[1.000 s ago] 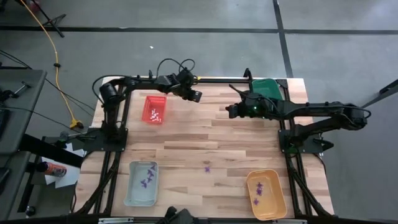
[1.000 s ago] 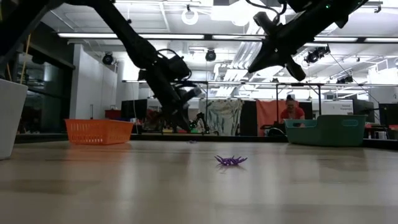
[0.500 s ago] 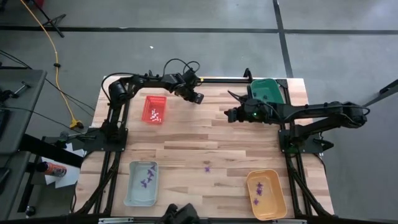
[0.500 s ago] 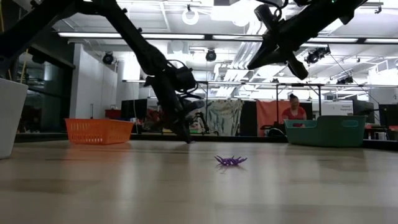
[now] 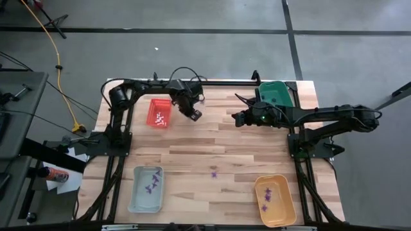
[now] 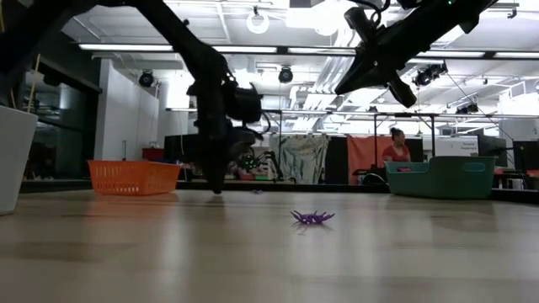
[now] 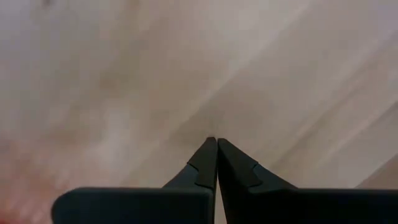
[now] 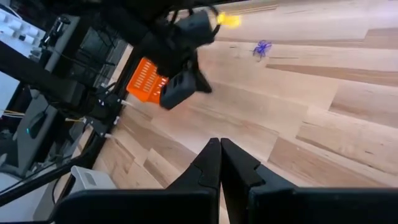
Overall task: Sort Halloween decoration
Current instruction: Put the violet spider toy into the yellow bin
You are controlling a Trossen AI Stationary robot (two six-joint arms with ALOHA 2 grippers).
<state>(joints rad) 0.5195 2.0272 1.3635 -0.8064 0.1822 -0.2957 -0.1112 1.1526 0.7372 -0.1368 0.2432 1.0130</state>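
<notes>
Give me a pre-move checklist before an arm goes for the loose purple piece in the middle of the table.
1. Loose purple piece lies alone on bare wood, nothing touching it: ok.
2. Left pincer empty and free to pick; its fingers are shut with nothing between them: ok, but it must open first.
3. Right pincer empty, shut, raised above the table near the green tray: ok.
4. Way from either pincer to the piece free of trays: ok.
5. Pale blue tray and orange tray already hold purple pieces, with room left: ok.
6. Which tray this piece belongs in: cannot tell.
</notes>
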